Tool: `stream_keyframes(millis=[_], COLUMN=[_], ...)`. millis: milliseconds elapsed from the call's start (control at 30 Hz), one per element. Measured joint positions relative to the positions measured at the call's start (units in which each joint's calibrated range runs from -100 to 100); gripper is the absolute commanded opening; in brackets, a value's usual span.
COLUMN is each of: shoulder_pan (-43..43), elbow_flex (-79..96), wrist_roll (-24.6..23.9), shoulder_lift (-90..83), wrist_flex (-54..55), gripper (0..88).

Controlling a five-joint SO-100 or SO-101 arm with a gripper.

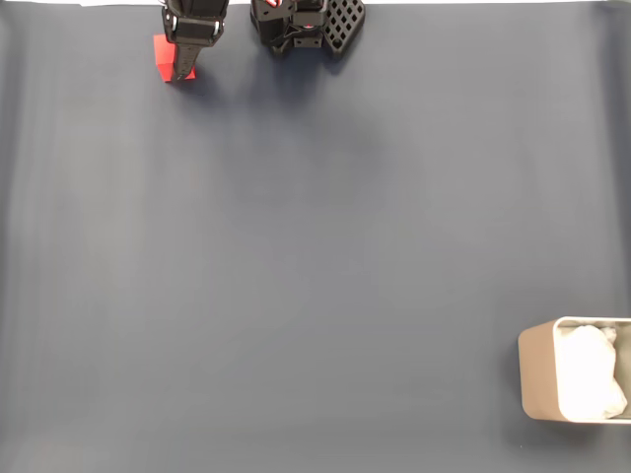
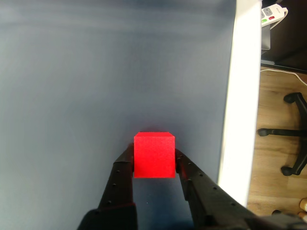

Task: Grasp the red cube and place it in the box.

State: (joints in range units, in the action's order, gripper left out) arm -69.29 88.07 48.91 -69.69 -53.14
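Black jaws closed on the red cube (image 2: 153, 154), grey mat (image 2: 96, 86), box (image 1: 537, 372) well apart, no legible writing.

one red cube (image 2: 153, 155), one box (image 1: 537, 372), one gripper (image 2: 154, 155)

No legible text, labels, brand marks, numbers or signs found in either view. The red cube (image 2: 153, 154) has plain faces. The box (image 1: 537, 372) carries no marking on its visible wall. A white device (image 2: 272, 13) at the top right corner of the wrist view has red and green patches; any lettering on it is too small to read.
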Motion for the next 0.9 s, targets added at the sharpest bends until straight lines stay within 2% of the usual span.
stream_keyframes(millis=[200, 467, 900], shoulder_pan=[1.2, 7.0, 26.6], elbow_flex=[-3.3, -17.2, -47.5], wrist_roll=[0.0, 0.0, 1.2], shoulder_lift=[2.5, 10.1, 27.4], wrist_flex=[0.2, 0.3, 0.3], gripper=[10.0, 10.0, 9.9])
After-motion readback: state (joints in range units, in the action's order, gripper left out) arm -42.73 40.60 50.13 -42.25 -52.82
